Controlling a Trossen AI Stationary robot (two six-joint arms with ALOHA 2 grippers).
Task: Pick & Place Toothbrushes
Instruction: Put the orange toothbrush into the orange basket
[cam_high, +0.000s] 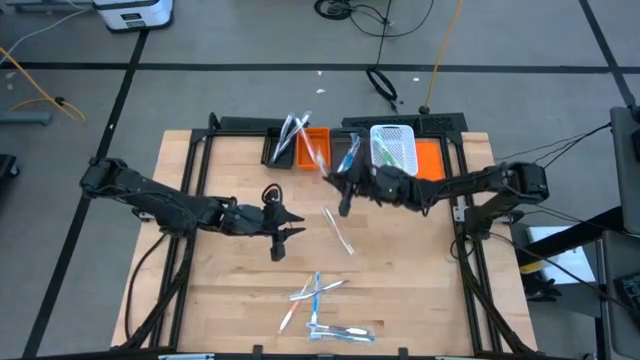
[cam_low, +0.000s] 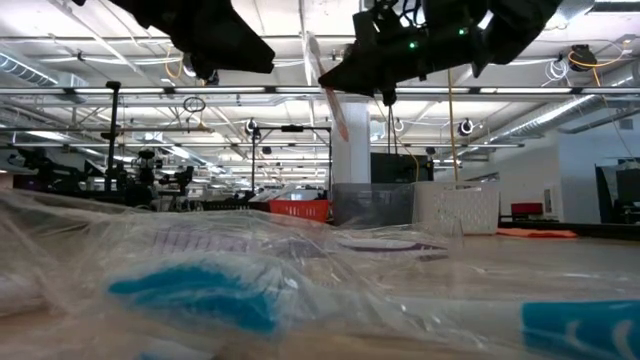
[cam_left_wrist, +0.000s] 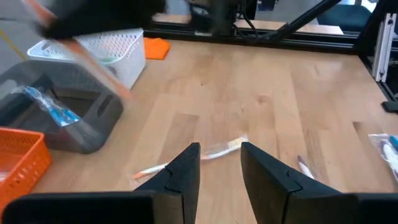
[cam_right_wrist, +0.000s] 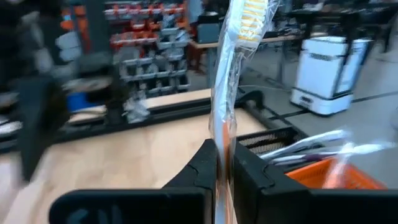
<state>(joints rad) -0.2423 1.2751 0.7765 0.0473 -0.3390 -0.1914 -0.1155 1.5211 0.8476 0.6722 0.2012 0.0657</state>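
My right gripper (cam_high: 340, 188) hangs over the table's middle, in front of the bins, shut on an orange-handled toothbrush in a clear wrapper (cam_right_wrist: 231, 74); the brush also shows in the low view (cam_low: 328, 92). My left gripper (cam_left_wrist: 221, 167) is open above the table, left of centre (cam_high: 285, 232), with nothing between its fingers. A wrapped toothbrush (cam_left_wrist: 186, 160) lies flat on the wood just beyond its fingertips (cam_high: 340, 232). Several more toothbrushes (cam_high: 320, 292) lie near the table's front edge. My right gripper pinches the toothbrush's handle (cam_right_wrist: 222, 146) between its two fingers. The fingers point about level toward the table's left and lie across the handle. The brush stands roughly upright, a little tilted, bristle head (cam_right_wrist: 252, 12) up, lifted clear of the table.
Along the far edge stand an orange bin (cam_high: 312, 150) holding wrapped toothbrushes, a dark grey bin (cam_left_wrist: 62, 118) with a blue one inside, and a white basket (cam_high: 393, 145). An orange patch (cam_high: 430, 158) lies beside the basket. A wrapped toothbrush lies on the wood between the two arms.
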